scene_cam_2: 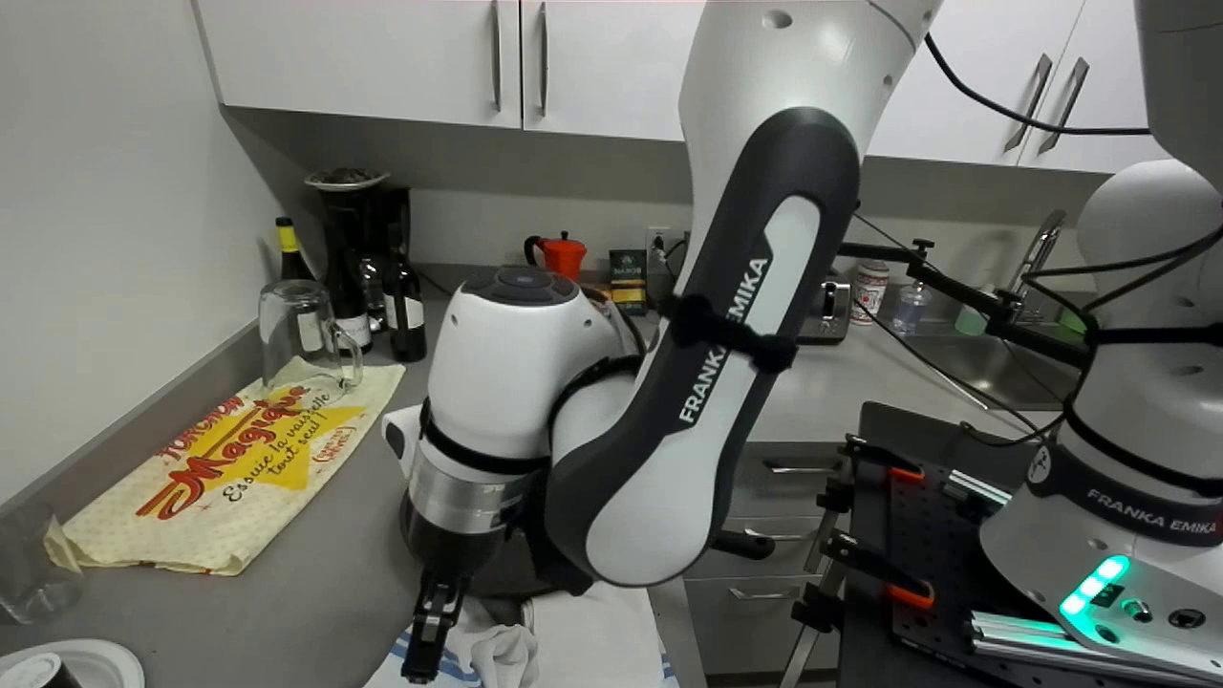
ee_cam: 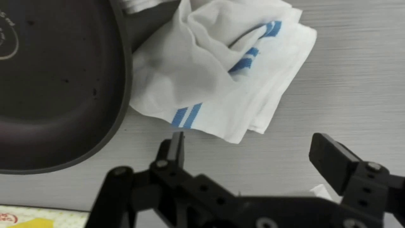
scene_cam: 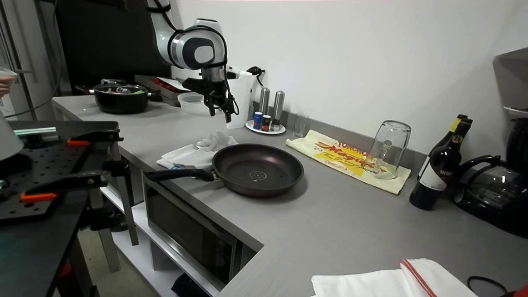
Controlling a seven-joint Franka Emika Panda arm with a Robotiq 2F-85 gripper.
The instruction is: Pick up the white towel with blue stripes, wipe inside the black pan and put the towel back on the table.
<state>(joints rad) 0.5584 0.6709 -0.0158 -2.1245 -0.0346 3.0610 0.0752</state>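
The white towel with blue stripes lies crumpled on the grey counter (scene_cam: 342,231), beside the black pan; it shows in both exterior views (scene_cam: 192,156) (scene_cam_2: 592,631) and in the wrist view (ee_cam: 215,69). The black pan (scene_cam: 258,173) lies flat, its handle over the counter edge. In the wrist view the pan (ee_cam: 63,101) is at left, its rim against the towel's edge. In an exterior view the arm hides most of the pan. My gripper (scene_cam: 220,115) is above the counter near the towel. In the wrist view the gripper (ee_cam: 248,141) is wide open with nothing between its fingers.
A yellow cloth (scene_cam: 326,154) with an upturned glass mug (scene_cam: 390,144) lies along the wall. A white plate (scene_cam: 266,131) with shakers, a paper roll (scene_cam: 239,99) and a clear glass (scene_cam: 301,125) stand near the gripper. A red-striped towel (scene_cam: 383,284) and wine bottles (scene_cam: 437,173) are farther off.
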